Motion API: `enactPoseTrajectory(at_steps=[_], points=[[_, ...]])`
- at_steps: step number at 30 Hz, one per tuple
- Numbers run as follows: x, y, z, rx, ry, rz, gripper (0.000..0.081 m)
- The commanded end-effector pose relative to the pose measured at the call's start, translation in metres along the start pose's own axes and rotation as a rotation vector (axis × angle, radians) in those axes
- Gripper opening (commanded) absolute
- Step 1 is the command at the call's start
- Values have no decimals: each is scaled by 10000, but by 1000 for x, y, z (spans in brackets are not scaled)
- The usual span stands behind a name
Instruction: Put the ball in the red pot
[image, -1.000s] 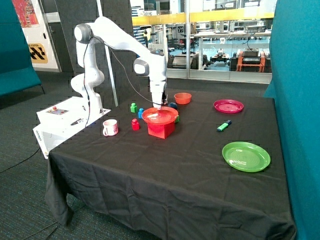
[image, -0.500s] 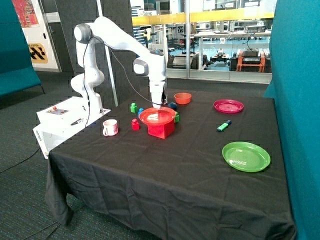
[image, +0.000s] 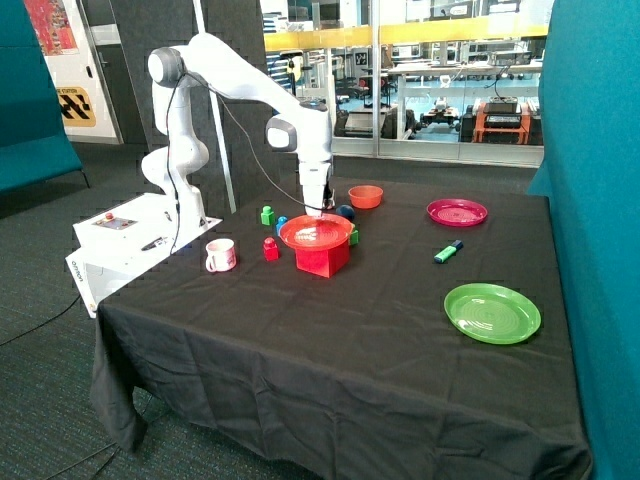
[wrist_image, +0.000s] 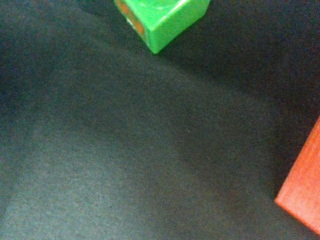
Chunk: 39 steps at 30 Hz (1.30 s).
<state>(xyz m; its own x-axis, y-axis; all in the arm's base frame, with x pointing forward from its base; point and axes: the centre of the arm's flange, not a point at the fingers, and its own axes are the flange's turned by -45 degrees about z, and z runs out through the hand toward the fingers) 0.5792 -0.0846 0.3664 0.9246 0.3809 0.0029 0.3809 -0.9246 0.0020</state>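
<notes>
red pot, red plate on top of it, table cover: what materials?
Red pot: looks like hard plastic, flat matte walls with crisp square edges. Red plate resting on its rim: thin translucent plastic, glossy, light glints on it. Table cover: black woven cloth, matte, draping in folds at the edge; weave shows in the wrist view. The tool sits at the plate's far rim.

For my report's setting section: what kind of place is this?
Probably a robotics lab or demo space: a Franka arm beside a black-clothed table of toy props, its gripper over the red plate, with workbenches behind glass partitions.
</notes>
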Motion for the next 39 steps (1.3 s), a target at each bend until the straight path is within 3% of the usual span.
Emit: enactPoseTrajectory(at_steps=[1, 6, 24, 39], points=[[1, -3, -3, 20, -29, -23, 0], [6, -3, -23, 20, -29, -127, 0], [16, -7, -62, 20, -29, -220, 0], [25, -8, -79, 20, -29, -281, 0]])
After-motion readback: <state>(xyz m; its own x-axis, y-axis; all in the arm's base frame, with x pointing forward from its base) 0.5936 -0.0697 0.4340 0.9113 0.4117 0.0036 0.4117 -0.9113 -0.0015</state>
